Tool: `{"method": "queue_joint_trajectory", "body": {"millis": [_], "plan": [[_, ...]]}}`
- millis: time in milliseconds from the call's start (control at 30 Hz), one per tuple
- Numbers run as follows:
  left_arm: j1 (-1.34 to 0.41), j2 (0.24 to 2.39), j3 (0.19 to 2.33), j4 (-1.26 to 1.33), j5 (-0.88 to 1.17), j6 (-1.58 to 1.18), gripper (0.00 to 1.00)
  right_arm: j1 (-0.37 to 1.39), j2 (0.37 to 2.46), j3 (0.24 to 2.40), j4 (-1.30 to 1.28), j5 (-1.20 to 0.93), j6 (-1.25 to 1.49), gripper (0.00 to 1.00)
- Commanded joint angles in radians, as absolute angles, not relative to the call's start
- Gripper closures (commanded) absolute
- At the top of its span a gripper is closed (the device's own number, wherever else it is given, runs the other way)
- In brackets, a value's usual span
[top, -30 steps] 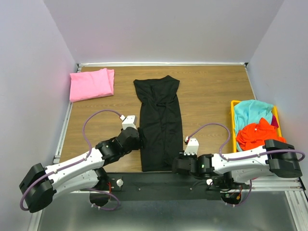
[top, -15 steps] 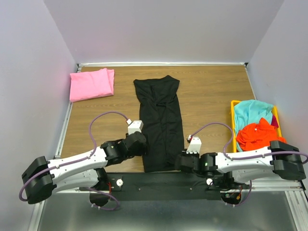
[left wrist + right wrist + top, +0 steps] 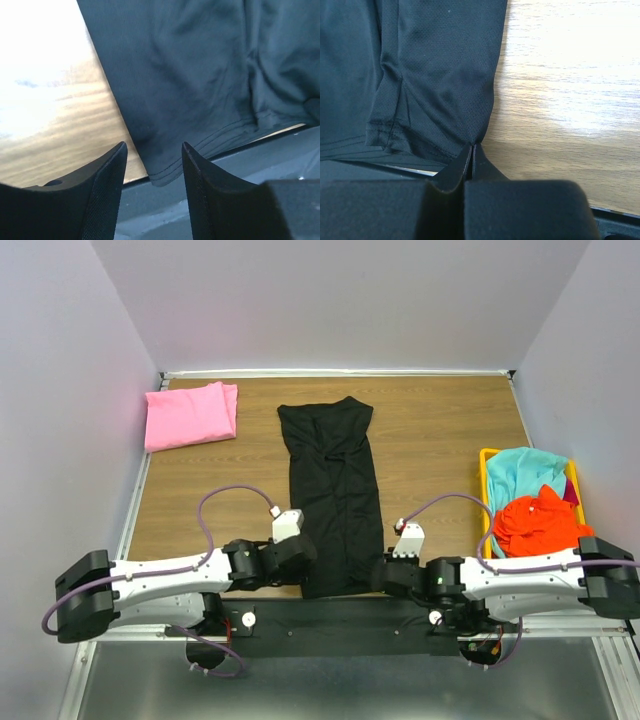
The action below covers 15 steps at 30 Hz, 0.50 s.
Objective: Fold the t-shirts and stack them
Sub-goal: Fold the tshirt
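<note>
The black t-shirt [image 3: 335,490] lies as a long narrow strip down the middle of the table, hem toward the arms. My left gripper [image 3: 305,558] is low at its near-left hem corner. In the left wrist view the left gripper [image 3: 152,145] is open, and the hem corner of the shirt [image 3: 200,75] lies just ahead of the gap. My right gripper [image 3: 382,575] is at the near-right corner. The right wrist view shows the right gripper [image 3: 472,146] shut, pinching the edge of the shirt [image 3: 435,65]. A folded pink t-shirt [image 3: 190,415] rests at the far left.
A yellow bin [image 3: 484,500] at the right edge holds a teal shirt [image 3: 525,472], an orange shirt [image 3: 538,520] and a bit of magenta cloth [image 3: 570,492]. A black strip [image 3: 330,615] runs along the table's near edge, just under the shirt's hem.
The left gripper slid toward the near edge along the black t-shirt's side. The right gripper closed on the near-right hem corner. The left jaws narrowed a little.
</note>
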<state>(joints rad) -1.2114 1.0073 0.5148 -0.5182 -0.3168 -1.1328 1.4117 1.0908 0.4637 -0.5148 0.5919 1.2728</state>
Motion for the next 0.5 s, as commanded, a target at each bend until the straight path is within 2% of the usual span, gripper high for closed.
{"method": "queue_joint_trajectory", "body": {"millis": [0, 467], "plan": [[-1.246, 1.054, 0.517, -0.554, -0.293, -1.204, 0.45, 1.404, 1.057, 0.440, -0.515, 0.637, 1.264, 0.98], [-1.316, 1.167, 0.499, -0.485, -0.212, -1.275, 0.50, 1.404, 1.002, 0.394, -0.515, 0.634, 1.287, 0.98]]}}
